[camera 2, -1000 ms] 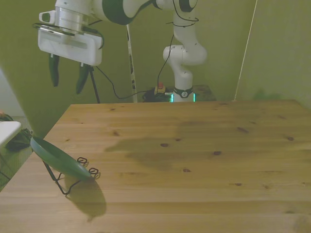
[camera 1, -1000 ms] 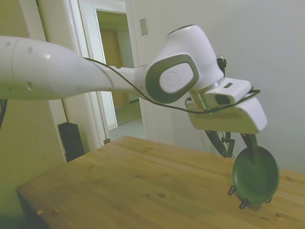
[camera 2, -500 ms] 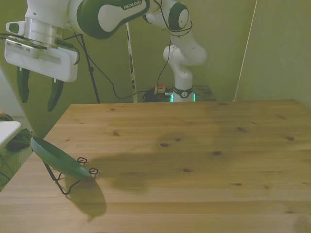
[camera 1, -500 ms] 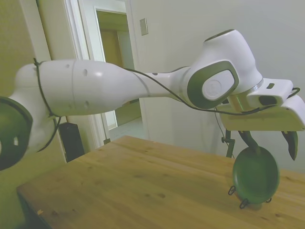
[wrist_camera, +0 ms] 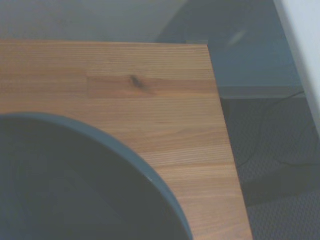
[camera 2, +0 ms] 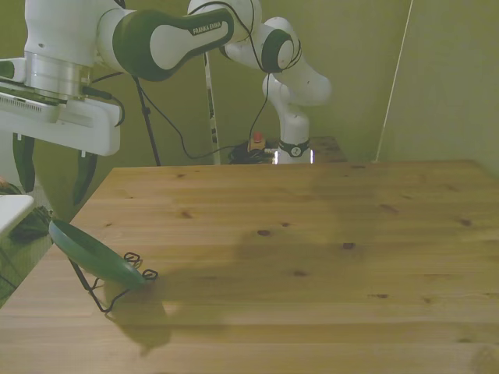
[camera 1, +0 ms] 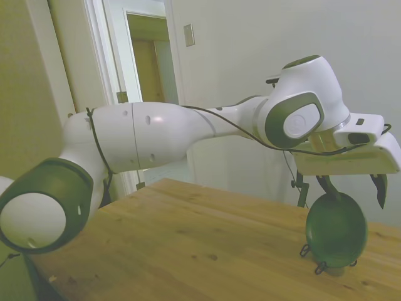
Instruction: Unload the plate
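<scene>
Nothing unloaded yet, by the look of it. Dark green plate (camera 1: pixel 336 230) leaning tilted in the thin black wire stand (camera 2: pixel 101 290), directly below the gripper (camera 2: pixel 51 165) and clear of it, near a corner of the wooden table (camera 2: pixel 312 257). Fingers spread wide, holding nothing, hanging above the plate's upper rim with a gap between; in the side view one finger close over the rim, the other out past the plate's edge. From the wrist camera, only a dark curved slice of the plate (wrist_camera: pixel 75 185) over the table corner, with floor beyond.

Left to do, as a judgement: come down so the fingers straddle the raised rim, pinch it, lift the plate out of the stand's hooks, set it down on the table.

Plate bare, nothing lying on it. Stand carrying the one plate and nothing else; small wire loops at its foot visible just beside the plate's lower edge.
</scene>
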Motion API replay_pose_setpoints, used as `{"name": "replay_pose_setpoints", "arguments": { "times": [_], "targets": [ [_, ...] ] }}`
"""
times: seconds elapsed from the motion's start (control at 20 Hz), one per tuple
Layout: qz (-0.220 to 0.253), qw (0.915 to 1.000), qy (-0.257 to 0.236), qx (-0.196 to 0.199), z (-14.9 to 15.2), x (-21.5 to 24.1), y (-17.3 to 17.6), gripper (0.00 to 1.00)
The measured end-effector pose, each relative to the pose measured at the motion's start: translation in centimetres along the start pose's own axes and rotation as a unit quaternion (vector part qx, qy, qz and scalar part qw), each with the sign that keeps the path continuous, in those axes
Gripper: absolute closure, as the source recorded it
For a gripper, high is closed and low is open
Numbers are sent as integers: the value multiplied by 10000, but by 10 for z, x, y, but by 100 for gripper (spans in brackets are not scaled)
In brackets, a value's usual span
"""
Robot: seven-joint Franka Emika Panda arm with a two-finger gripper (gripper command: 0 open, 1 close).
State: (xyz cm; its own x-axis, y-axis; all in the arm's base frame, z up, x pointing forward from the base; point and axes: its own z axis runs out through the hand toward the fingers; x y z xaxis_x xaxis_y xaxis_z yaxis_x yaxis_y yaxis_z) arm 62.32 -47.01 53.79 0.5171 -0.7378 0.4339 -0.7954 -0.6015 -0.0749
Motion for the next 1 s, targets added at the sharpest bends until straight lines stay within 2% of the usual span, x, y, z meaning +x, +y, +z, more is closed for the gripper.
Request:
{"name": "replay_pose_setpoints", "arguments": {
  "times": [0.3, 0.55, 0.6, 0.8, 1.0],
  "targets": [
    [-10, 9999, 106, 23, 30, 5, -9, 0],
    [-48, 9999, 133, 60, 38, 5, -20, 0],
    [-59, 9999, 130, 69, 40, 4, -21, 100],
    [-167, 9997, 56, 158, 42, 2, -29, 100],
    [-487, 9985, -86, 238, 38, 0, -32, 100]
  ]
}}
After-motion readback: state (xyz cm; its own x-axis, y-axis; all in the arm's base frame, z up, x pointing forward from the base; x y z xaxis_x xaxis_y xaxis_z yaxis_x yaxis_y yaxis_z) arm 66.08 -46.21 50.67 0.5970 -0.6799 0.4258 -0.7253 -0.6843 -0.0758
